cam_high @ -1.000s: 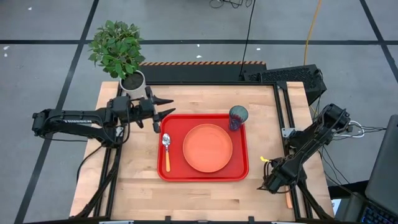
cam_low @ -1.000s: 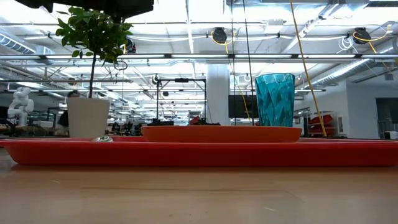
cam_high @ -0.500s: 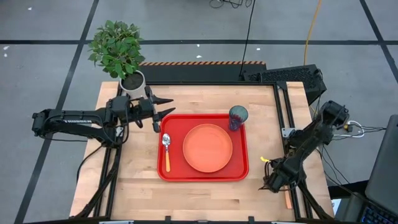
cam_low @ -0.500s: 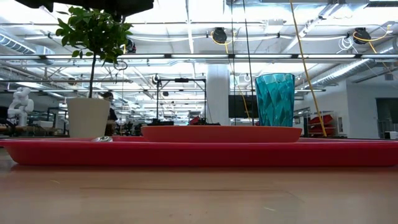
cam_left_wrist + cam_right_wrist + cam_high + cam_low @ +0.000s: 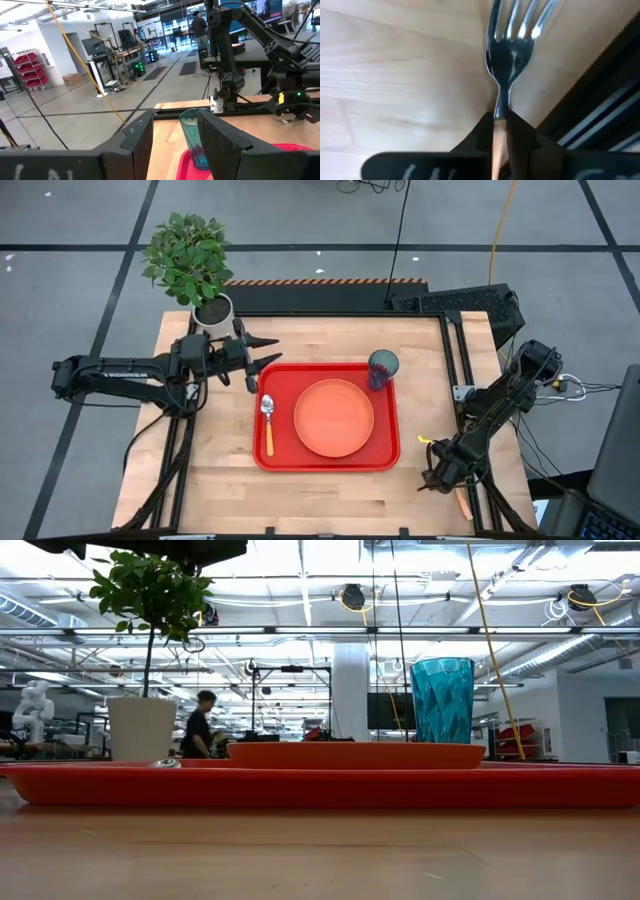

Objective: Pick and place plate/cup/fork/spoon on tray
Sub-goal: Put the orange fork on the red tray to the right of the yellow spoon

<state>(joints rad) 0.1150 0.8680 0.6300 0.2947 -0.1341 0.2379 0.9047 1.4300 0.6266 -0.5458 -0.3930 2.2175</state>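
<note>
The right pincer (image 5: 440,476) is down at the near right corner of the counter (image 5: 220,480), close to the dark frame rail along that side. In the right wrist view its fingers (image 5: 520,137) are pinched onto the fork (image 5: 512,47), gripping the slim orange handle just behind the neck. The fork's long axis runs straight out ahead of that pincer, silver tines leading and fanning out over the pale wood. From overhead, an orange bit of the handle (image 5: 463,504) shows just behind the pincer, toward the counter's front edge. There is very little room on the rail side; the open wood lies on the side toward the tray (image 5: 385,452), which sits near the pincer but clear of it.

On the tray, the plate (image 5: 334,418) lies flat in the middle. The cup (image 5: 382,367) stands upright in the far corner on the right pincer's side. The spoon (image 5: 267,420) lies along the opposite short side, bowl toward the back of the counter and handle toward the front.

The left pincer (image 5: 262,350) hovers just off the tray's far corner on the spoon's side, its fingers (image 5: 220,137) spread apart and pointing across toward the cup. A potted plant (image 5: 192,265) stands just behind it at the back corner. Beyond the counter, a person (image 5: 200,725) shows in the room.
</note>
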